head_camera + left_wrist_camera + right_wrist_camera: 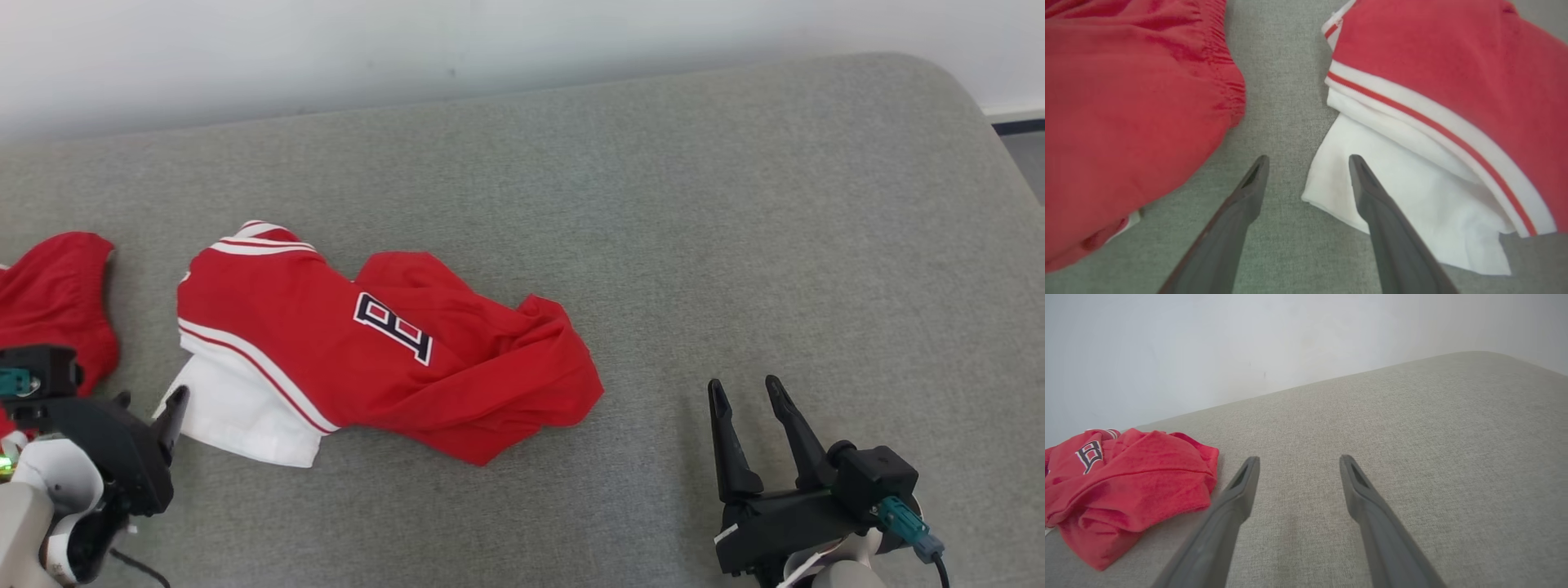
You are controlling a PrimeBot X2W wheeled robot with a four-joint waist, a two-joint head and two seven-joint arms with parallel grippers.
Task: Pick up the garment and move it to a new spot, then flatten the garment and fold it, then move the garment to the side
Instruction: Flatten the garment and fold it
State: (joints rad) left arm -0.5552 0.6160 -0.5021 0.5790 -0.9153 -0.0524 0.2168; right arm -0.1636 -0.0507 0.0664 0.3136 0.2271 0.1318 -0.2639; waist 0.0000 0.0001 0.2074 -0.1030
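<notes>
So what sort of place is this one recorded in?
Probably an indoor room set up for laundry folding: a grey upholstered surface, like a bed or couch, against a white wall, with a red jersey and a second red garment lying on it.

Grey woven upholstered surface (735,204) with rounded corner, against a plain white wall (408,49).

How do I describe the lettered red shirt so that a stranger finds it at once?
On the grey fabric cushion by the white wall, two red garments lie at the left. The crumpled red jersey is nearer the middle; unlike the gathered red garment beside it, it bears a dark letter B and white stripes.
</notes>
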